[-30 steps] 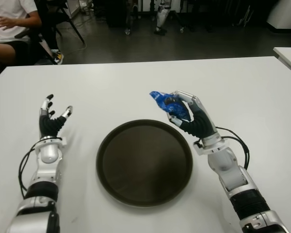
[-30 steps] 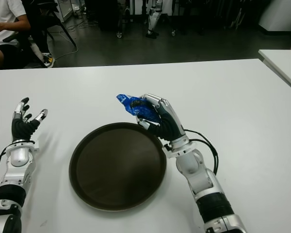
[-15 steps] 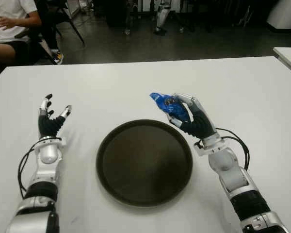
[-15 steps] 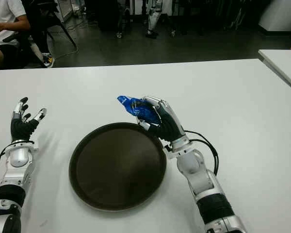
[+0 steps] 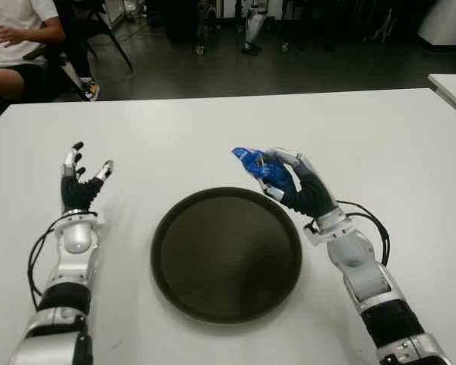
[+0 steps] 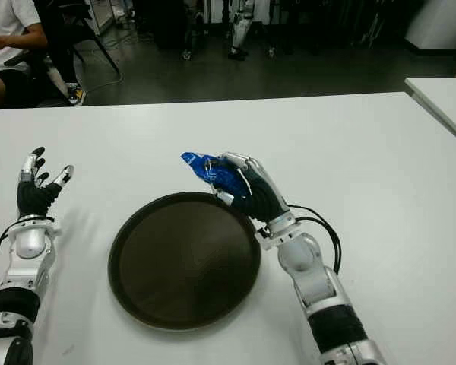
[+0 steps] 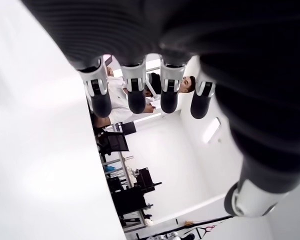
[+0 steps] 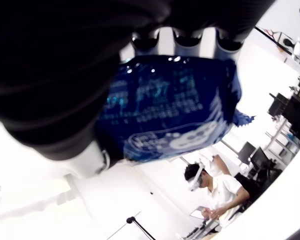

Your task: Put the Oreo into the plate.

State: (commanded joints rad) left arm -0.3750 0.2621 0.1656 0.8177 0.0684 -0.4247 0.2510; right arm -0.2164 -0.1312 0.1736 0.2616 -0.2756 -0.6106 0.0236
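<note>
Two hands show over the white worktop [image 5: 213,129]: the right hand [image 5: 300,186] grips the blue Oreo packet [image 5: 260,165] above the dark plate's [image 5: 226,255] far rim; the left hand [image 5: 79,190], fingers spread, holds nothing.

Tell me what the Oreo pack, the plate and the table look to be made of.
Oreo pack, held in the right hand: glossy blue plastic film, creased with glints. Plate: dark brown, smooth, faint sheen; plastic or metal, unclear. Table: white, smooth, matte, likely laminate. Left hand holds nothing.
</note>
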